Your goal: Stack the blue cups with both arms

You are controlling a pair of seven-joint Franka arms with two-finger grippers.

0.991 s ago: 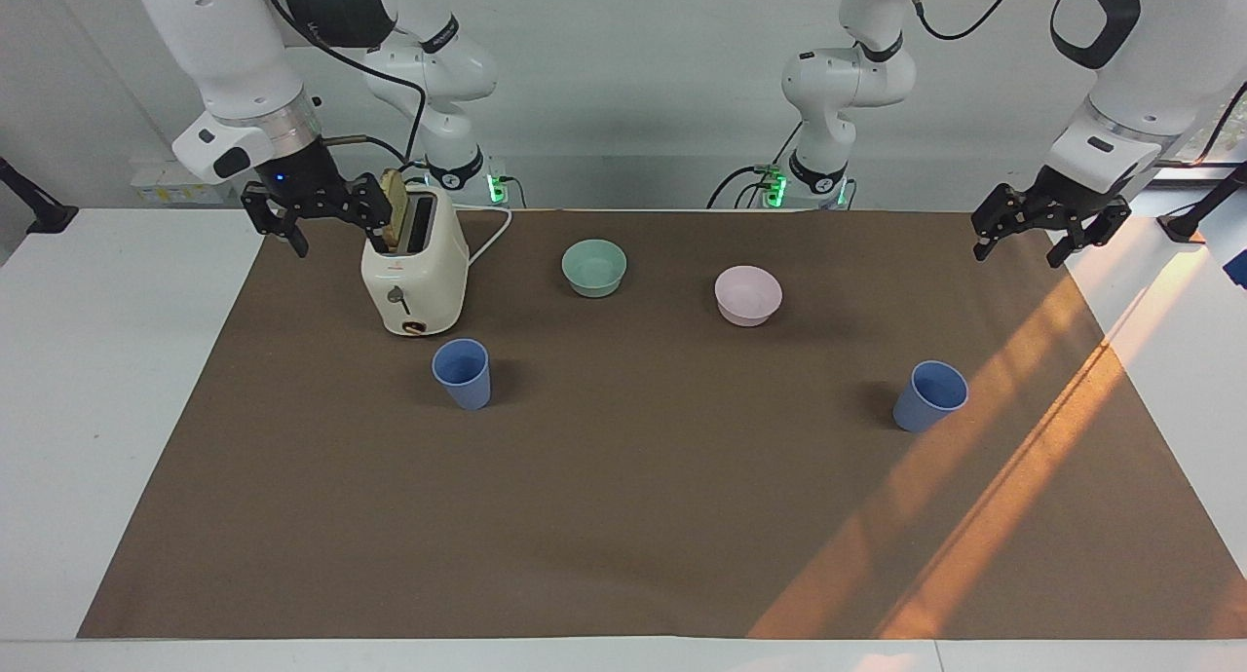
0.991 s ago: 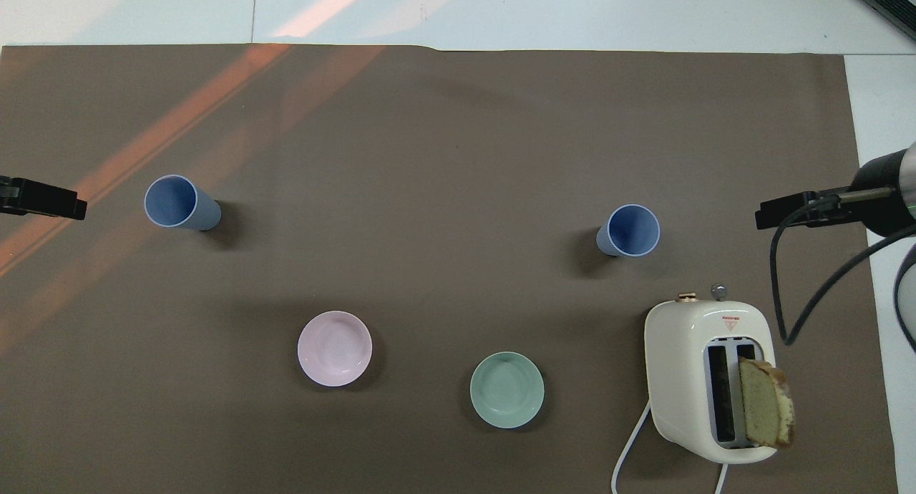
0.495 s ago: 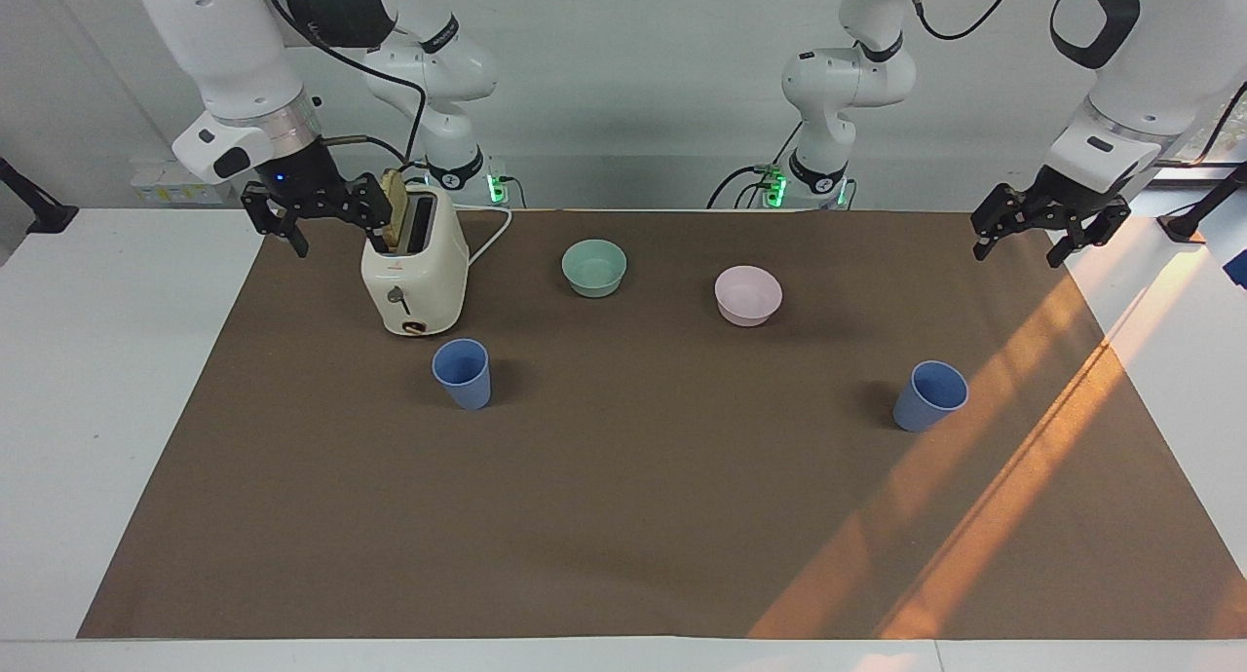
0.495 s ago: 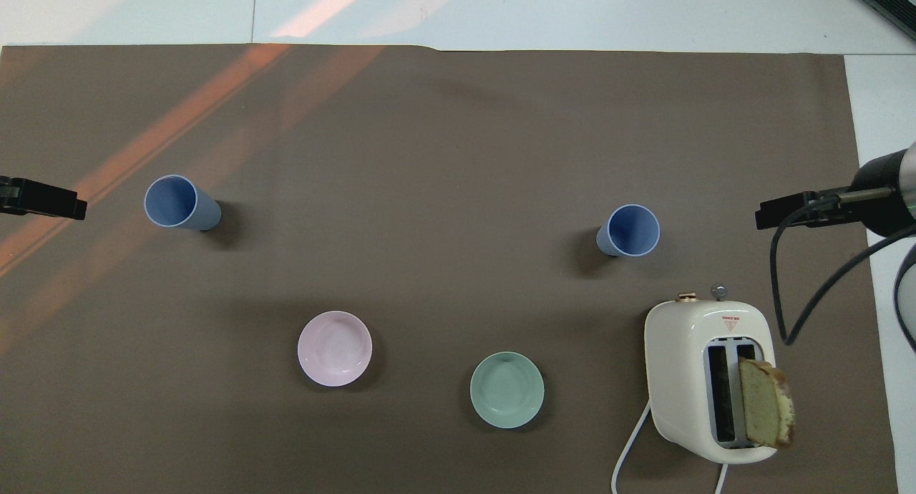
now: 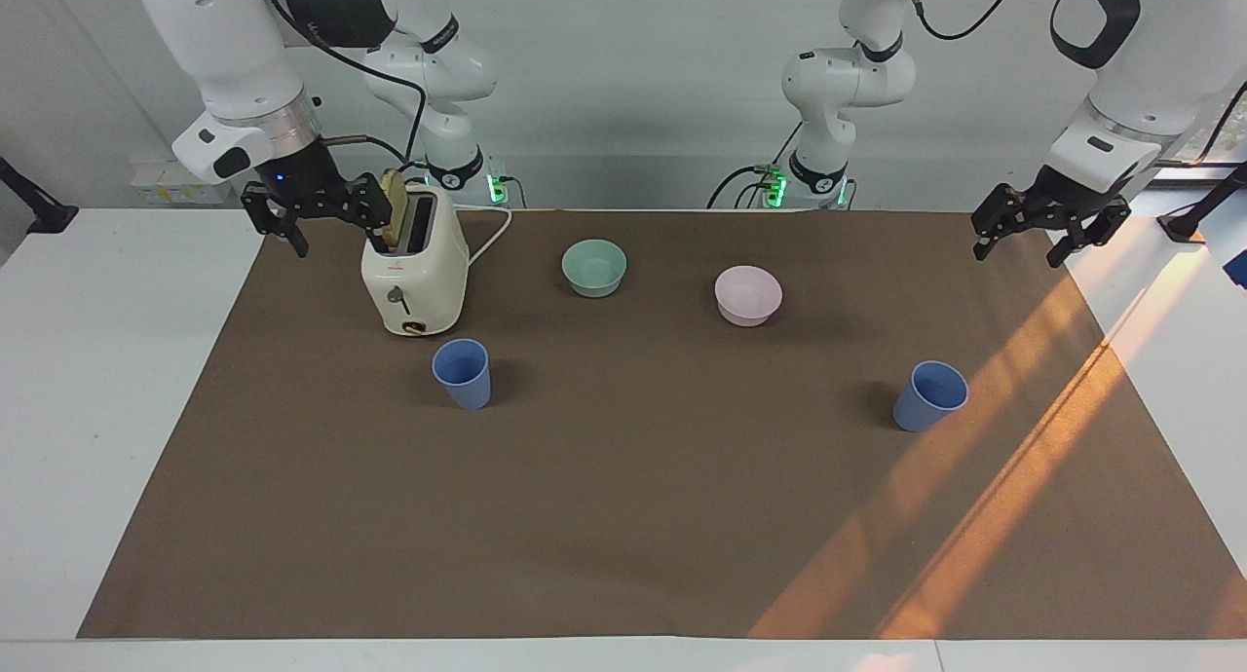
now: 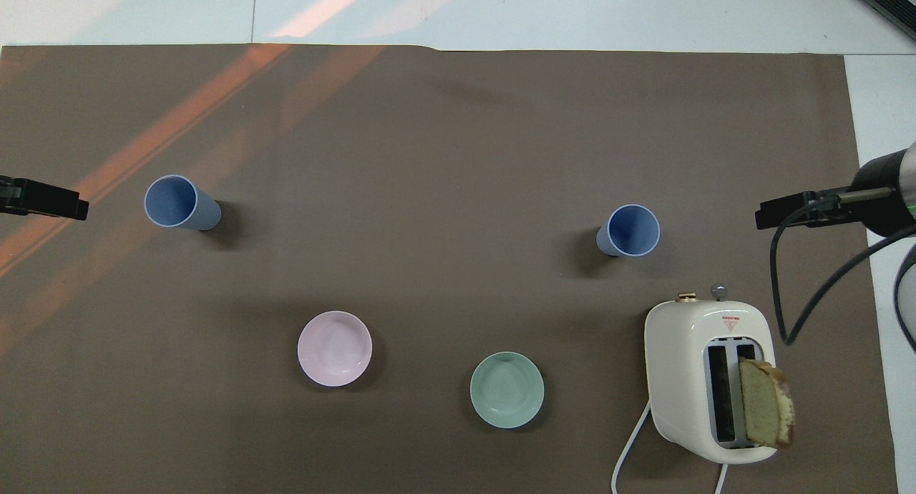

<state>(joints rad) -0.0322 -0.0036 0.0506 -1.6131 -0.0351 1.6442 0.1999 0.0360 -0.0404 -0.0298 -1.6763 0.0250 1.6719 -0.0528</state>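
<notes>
Two blue cups stand upright and far apart on the brown mat. One cup [image 5: 463, 372] [image 6: 630, 230] is just in front of the toaster, toward the right arm's end. The other cup [image 5: 930, 395] [image 6: 179, 202] is toward the left arm's end. My right gripper [image 5: 334, 242] [image 6: 781, 214] hangs open and empty in the air beside the toaster, well away from the first cup. Over the mat's edge at the other end of the table, my left gripper [image 5: 1017, 254] [image 6: 51, 200] is also open and empty, well clear of the second cup.
A cream toaster [image 5: 414, 268] [image 6: 708, 379] with a slice of bread [image 6: 766, 402] in its slot stands close to the right gripper. A mint-green bowl [image 5: 594, 266] [image 6: 507, 389] and a pale pink bowl [image 5: 748, 294] [image 6: 335, 348] sit nearer to the robots than the cups.
</notes>
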